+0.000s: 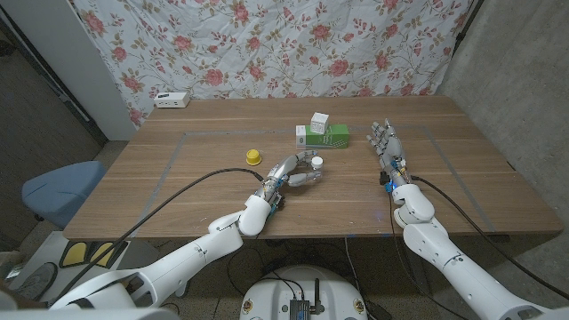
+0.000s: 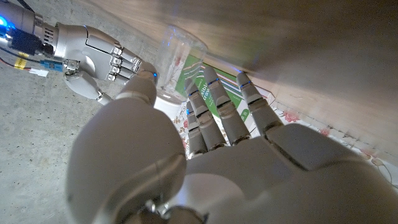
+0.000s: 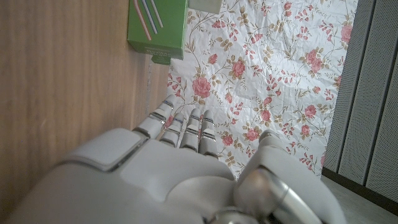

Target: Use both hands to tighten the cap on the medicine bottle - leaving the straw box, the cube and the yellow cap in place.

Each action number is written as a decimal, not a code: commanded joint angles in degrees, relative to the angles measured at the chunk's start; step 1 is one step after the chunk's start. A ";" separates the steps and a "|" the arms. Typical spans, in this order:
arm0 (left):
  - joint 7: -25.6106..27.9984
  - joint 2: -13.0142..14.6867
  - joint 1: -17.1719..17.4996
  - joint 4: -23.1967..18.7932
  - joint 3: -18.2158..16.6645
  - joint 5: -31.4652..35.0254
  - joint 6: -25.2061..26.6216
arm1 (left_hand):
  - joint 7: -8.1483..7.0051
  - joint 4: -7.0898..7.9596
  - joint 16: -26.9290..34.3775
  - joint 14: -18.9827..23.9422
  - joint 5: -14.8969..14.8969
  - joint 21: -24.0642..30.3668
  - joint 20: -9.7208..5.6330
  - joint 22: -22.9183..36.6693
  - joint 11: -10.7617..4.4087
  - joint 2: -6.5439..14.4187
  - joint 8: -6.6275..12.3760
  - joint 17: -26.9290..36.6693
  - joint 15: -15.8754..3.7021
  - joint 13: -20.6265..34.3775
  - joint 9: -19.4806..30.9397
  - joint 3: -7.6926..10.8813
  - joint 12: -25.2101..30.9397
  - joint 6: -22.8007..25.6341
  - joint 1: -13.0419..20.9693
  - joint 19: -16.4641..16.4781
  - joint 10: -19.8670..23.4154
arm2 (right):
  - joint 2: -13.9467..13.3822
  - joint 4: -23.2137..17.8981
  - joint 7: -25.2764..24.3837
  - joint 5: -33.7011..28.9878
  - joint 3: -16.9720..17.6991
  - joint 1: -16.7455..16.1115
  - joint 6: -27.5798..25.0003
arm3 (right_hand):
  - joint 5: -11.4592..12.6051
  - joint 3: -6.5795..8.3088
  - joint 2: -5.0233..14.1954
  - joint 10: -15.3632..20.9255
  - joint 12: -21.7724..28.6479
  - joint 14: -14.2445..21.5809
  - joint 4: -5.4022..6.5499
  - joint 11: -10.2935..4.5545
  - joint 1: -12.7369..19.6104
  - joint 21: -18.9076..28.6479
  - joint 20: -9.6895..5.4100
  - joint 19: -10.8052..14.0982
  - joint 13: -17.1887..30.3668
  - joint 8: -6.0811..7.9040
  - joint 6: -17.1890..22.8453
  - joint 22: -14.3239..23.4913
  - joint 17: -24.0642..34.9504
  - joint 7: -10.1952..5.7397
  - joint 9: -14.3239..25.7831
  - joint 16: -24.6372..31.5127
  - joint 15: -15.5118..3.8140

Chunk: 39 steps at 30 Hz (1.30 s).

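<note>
Risk: left hand, fingers curled round the small clear white-capped medicine bottle just before the green cardboard straw box, could nudge that box; right hand stands spread, empty, beside the box.

Medicine bottle partly covered by left hand in head view; whether fingers actually touch it can't be told. In left wrist view bottle is blurred, cap not discernible. Straw box cut off by the frame edge in right wrist view, print unreadable. Cube markings too small to read. Yellow cap detail too small. White device at tabletop's far left corner unidentifiable.
</note>
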 commanded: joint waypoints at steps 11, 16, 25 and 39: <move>-0.89 -0.16 -0.16 1.37 0.46 -0.90 -0.19 | -0.37 -0.10 -0.02 -0.55 0.30 0.15 -0.53 0.12 -1.47 0.03 0.02 0.00 -7.74 0.08 0.16 -0.11 0.18 -0.34 -0.13 -0.69 1.77 | 0.15 0.10 -0.25 0.01 -0.11 0.01 -0.38 | 0.23 0.56 0.01 0.33 0.16 0.05 0.04 0.24 -0.19 0.18 -1.95 -0.43 0.02 -0.11 0.48 0.07 0.13 0.20 0.08 0.04 -0.22; -1.04 -0.03 -0.02 0.97 0.34 -0.99 0.45 | -0.39 -0.04 0.00 -0.63 0.29 0.18 -0.54 0.13 -1.48 0.04 0.04 0.01 -7.67 0.08 0.16 -0.14 0.15 -0.33 -0.25 -0.74 1.63 | 0.21 0.23 -0.28 -0.03 -0.16 0.06 -0.39 | 0.23 0.60 0.01 0.37 0.13 0.04 0.06 0.43 -0.24 0.23 -1.97 -0.44 0.02 -0.15 0.53 0.07 0.13 0.40 0.08 0.07 -0.23; -0.80 0.59 0.70 -0.47 -0.12 -0.99 1.49 | -1.26 -0.32 -0.12 -2.16 0.09 0.29 -0.17 0.16 -1.41 -1.26 -0.18 0.08 -7.70 0.09 0.17 -1.18 -0.43 -1.15 -0.52 -0.86 -0.53 | 0.22 0.28 -0.41 -0.14 -0.24 0.08 -0.50 | 0.23 0.67 0.04 0.38 0.08 0.01 0.08 0.47 -0.29 0.28 -2.02 -0.47 0.02 -0.23 0.52 0.07 0.13 0.42 0.09 0.08 -0.30; -1.17 1.59 1.79 -2.63 -0.68 -1.21 2.81 | -2.66 -0.12 -0.08 -5.90 0.21 0.25 0.66 0.23 -0.74 -2.97 -0.25 0.23 -7.28 0.13 0.19 -4.14 -0.77 -2.53 -1.30 -2.07 -5.09 | 0.57 0.97 -0.27 -0.32 -0.54 0.38 -0.29 | 0.23 0.81 0.06 0.34 -0.03 0.00 0.08 0.50 -0.35 0.38 -2.06 -0.42 0.03 -0.36 0.52 0.06 0.12 0.28 0.10 0.13 -0.20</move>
